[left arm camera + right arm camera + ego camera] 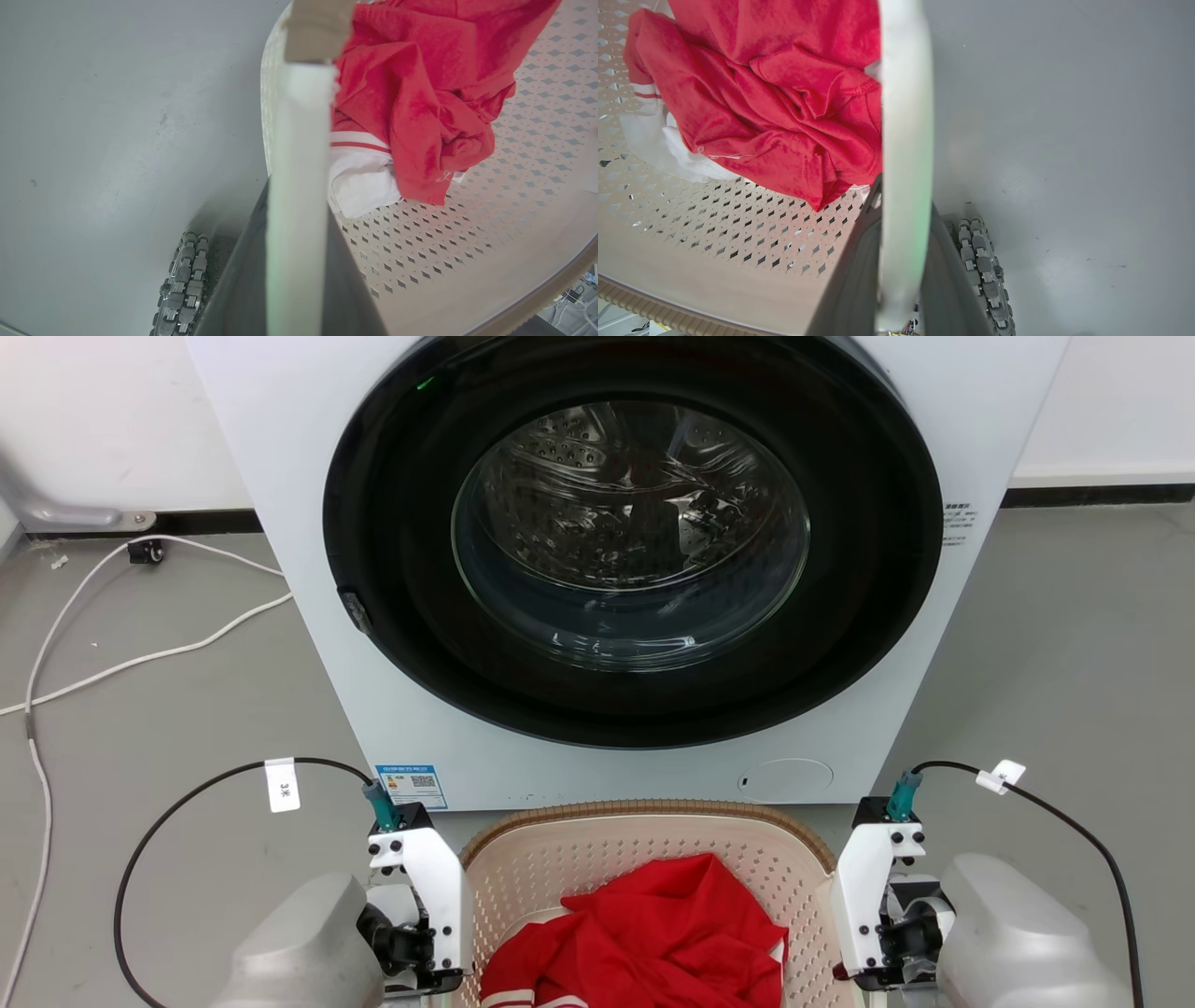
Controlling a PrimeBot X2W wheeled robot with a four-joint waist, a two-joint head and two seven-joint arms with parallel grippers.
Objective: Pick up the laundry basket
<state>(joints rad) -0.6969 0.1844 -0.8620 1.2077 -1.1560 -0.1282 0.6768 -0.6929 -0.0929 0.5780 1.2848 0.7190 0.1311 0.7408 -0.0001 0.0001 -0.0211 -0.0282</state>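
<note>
One big white washing machine (616, 569) stands dead ahead, round door shut, drum glinting behind the glass. Right in front of it, low in the head view and between the two arms, is the laundry basket (644, 845): cream, perforated, brown rim. Inside it, a crumpled red garment (653, 933) lies over a bit of white cloth (359, 182). On the left gripper (299, 219), the jaws are clenched on the basket's white side handle (299, 130), one dark finger on each side of it. On the right gripper (901, 219) it's the same story, clamped on the opposite handle (906, 116). Whether the basket has left the floor, I cannot tell.

The danger now, as I read it, is an uneven lift. If one arm rises faster, the basket tilts and the red garment slides to the low side, maybe over the rim. The handles look smooth and thin, so a grip that isn't square could let one slip. And the washing machine is close beyond the far rim, so a forward swing could knock the door.

The floor (1055, 663) is smooth grey with a few scuffs. A white cable (140, 658) snakes across it at the left, well apart from the basket. Behind is a white wall (112, 420) with dark skirting (1102, 495). A ribbed wheel (182, 284) shows beside the left handle.
</note>
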